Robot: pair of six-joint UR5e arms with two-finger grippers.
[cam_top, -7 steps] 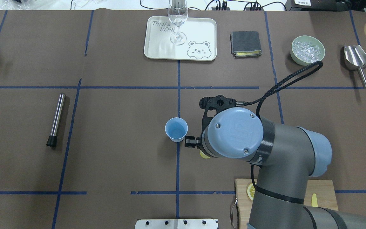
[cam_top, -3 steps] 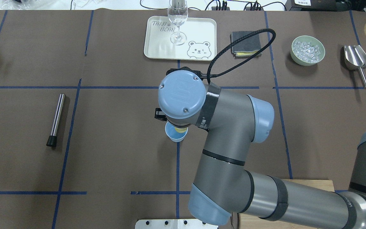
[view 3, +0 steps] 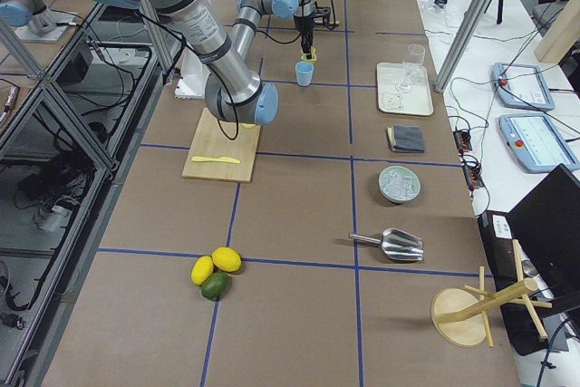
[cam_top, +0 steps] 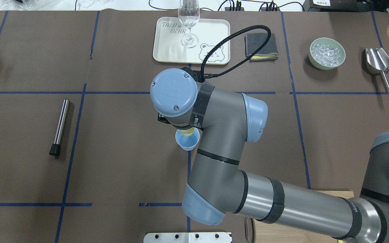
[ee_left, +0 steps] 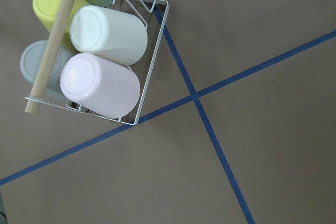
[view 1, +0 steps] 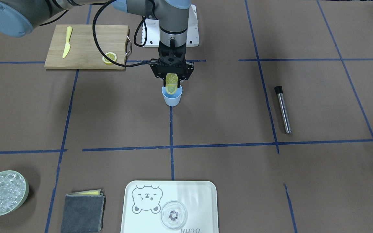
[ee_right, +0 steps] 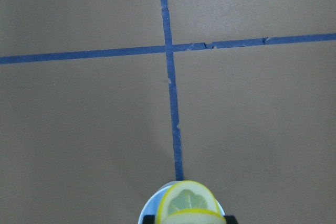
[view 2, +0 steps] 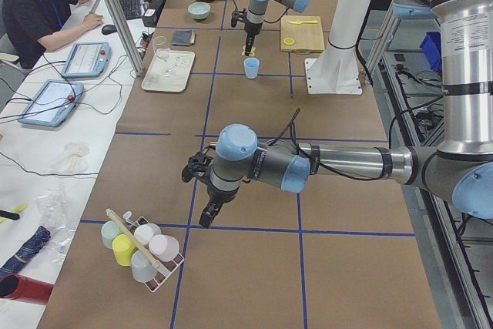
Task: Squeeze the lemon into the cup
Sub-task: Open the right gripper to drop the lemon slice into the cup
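Item one, my right gripper (view 1: 172, 83): jaws clamped on the lemon (view 1: 171, 78), pinching it from both sides so that the slice is narrowed and drawn tall. The lemon stands on edge, long axis upright, its flat cut face turned to the far side of the table, away from my base. Its lower edge hangs at the mouth of the cup (view 1: 172, 98), which stands upright directly beneath on a blue tape line. I cannot tell whether the slice touches the rim. Room around the cup: bare table (view 1: 231, 106) on every side, with nothing beside it. To my right and nearer my base lies the cutting board (view 1: 83, 45), carrying a second slice (view 1: 109, 58) at its nearest corner to the cup and a pale knife (view 1: 67, 42). To my left, well apart, lies a steel rod (view 1: 283, 109), its length running near to far. At the far edge: a tray (view 1: 199, 194) with a glass (view 1: 173, 215), a folded cloth (view 1: 82, 212) and a bowl of ice (view 1: 3, 193). Item two, my left gripper (view 2: 206, 219): hanging low over the table far off to my left, near a wire rack (view 2: 142, 248) of upturned cups; whether its jaws are apart or together I cannot tell.
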